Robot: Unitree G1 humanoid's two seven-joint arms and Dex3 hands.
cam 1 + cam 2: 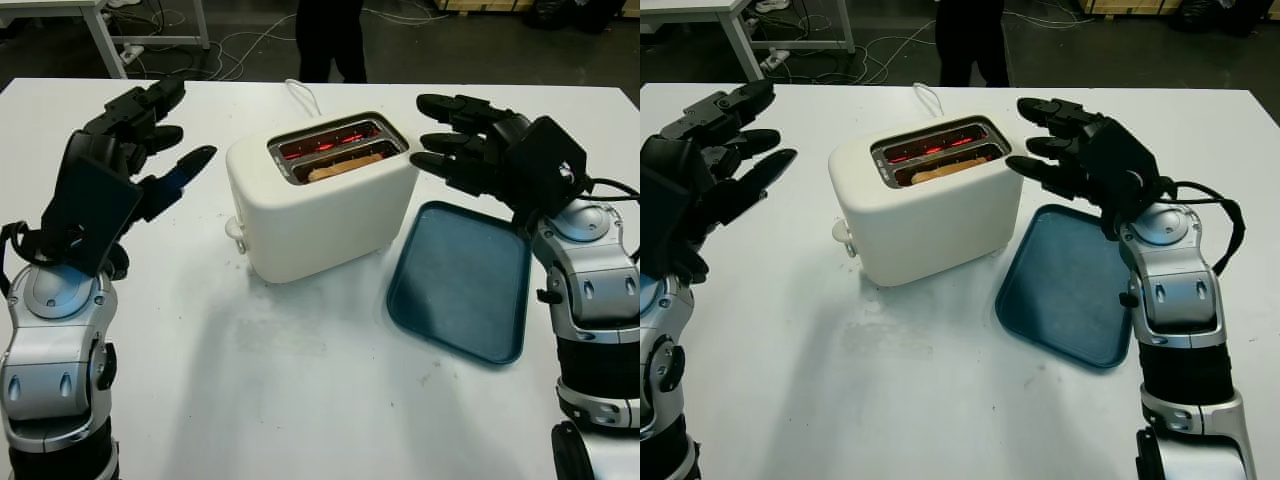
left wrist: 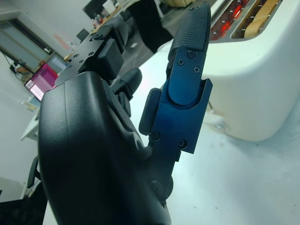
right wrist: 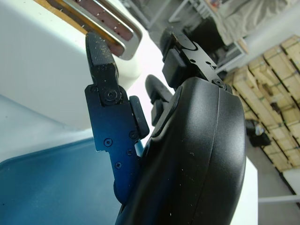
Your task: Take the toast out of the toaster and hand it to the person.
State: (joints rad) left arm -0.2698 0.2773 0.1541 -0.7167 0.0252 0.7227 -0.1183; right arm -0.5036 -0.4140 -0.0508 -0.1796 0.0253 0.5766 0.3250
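Right hand (image 1: 455, 135), black and three-fingered, hangs open just beside the right end of the cream two-slot plastic toaster (image 1: 320, 195), its fingertips (image 1: 428, 162) level with the top edge and holding nothing. Inside the toaster, the near slot carries a slice of browned toast (image 1: 342, 166), sunk in so that just its upper edge shows; the far slot glows red from its heating wires. The toast sits untouched by either hand.

Left hand (image 1: 150, 140) is also open and holds nothing, raised above the table to the left of the toaster, a clear gap between its fingers and the toaster's wall.

To the right of the toaster, beneath the right forearm, lies a dark blue rectangular plastic tray (image 1: 462, 280) with rounded corners; nothing lies in it. Everything stands on a white table (image 1: 300, 380), and a white cord (image 1: 303, 97) runs from the toaster's far side toward the table's far edge. Beyond that edge stands a person in dark trousers (image 1: 330, 40).
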